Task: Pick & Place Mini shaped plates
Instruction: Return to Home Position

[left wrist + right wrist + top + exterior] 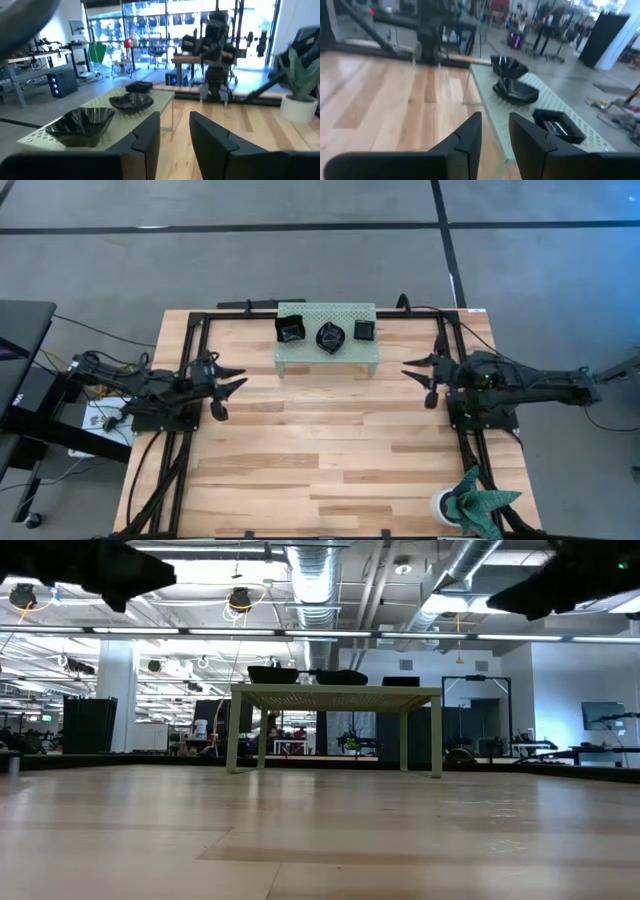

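Note:
Three glossy black mini plates rest on top of the pale green perforated rack (327,352) at the table's far middle: a wavy-edged one (291,330) on the left, a round one (330,337) in the middle and a small square one (364,330) on the right. They also show in the left wrist view (82,125) and in the right wrist view (516,90). My left gripper (234,378) is open and empty above the table, left of the rack. My right gripper (414,370) is open and empty, right of the rack. Both point toward the rack.
The rack stands on legs (335,730) above the wooden table top (330,450). Black frame rails (190,360) run along the table's left, right and far edges. A green plant in a white pot (470,505) stands at the near right corner.

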Motion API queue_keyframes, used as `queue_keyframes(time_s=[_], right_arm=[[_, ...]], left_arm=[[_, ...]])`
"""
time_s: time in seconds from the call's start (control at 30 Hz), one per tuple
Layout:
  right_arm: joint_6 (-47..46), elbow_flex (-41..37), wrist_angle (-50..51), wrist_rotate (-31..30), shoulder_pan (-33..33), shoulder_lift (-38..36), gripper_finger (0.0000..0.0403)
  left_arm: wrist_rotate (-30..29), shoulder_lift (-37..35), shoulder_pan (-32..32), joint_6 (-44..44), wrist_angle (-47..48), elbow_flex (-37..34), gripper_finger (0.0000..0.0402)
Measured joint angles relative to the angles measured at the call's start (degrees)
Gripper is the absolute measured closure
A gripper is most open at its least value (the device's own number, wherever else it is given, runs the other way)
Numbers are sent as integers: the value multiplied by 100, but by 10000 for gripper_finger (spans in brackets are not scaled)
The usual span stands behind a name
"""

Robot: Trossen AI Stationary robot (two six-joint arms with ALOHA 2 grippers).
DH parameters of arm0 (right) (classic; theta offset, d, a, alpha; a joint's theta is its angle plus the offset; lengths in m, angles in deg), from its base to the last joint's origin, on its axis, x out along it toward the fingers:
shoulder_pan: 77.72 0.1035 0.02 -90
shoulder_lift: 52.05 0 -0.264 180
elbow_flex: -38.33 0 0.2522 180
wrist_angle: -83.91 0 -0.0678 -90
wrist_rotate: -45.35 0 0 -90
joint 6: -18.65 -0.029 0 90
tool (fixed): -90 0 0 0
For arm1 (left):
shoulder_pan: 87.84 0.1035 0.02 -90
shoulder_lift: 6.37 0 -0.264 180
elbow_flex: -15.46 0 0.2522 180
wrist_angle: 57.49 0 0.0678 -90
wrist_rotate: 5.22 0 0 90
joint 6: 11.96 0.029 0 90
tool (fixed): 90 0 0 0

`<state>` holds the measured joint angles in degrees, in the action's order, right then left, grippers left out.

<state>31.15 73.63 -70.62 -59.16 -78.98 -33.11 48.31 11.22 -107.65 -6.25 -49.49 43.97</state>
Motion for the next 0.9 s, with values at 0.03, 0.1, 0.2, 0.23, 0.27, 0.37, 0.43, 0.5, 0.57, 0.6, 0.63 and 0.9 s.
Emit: queue_keyframes(time_s=[0.03, 0.1, 0.2, 0.23, 0.27, 0.37, 0.43, 0.5, 0.57, 0.6, 0.63, 0.9], right_arm=[[0, -99, 13, 26, 0, -205, 310], [-51, -294, -155, 96, 0, -597, 310], [-315, -499, -206, 117, 0, -1169, 310], [-463, -568, -215, 118, 0, -1340, 310], [-582, -665, -208, 123, 0, -1512, 310], [-773, -999, -221, 268, 0, -1888, 310], [-796, -1185, -236, 311, 15, -1878, 310], [-807, -1341, -356, 305, 24, -1822, 310], [-854, -1590, -545, 442, 30, -1821, 310], [-864, -1710, -536, 482, 44, -1882, 310], [-921, -1807, -591, 538, 52, -1882, 310], [-997, -2030, -1166, 674, 48, -1733, 310]], left_arm=[[0, -168, 0, -2, -39, -100, 294], [2, -502, 0, 0, -44, -293, 294], [3, -976, 0, 15, -61, -584, 294], [36, -1125, 0, 29, -85, -685, 294], [94, -1258, 2, 33, -129, -793, 294], [320, -1617, 0, 124, -285, -1142, 294], [358, -1755, 2, 221, -492, -1314, 294], [371, -1754, -1, 281, -793, -1426, 294], [430, -1754, -2, 339, -845, -1442, 294], [496, -1751, -2, 344, -848, -1441, 294], [577, -1751, -2, 345, -850, -1441, 294], [796, -1460, -2, 302, -859, -1441, 294]])
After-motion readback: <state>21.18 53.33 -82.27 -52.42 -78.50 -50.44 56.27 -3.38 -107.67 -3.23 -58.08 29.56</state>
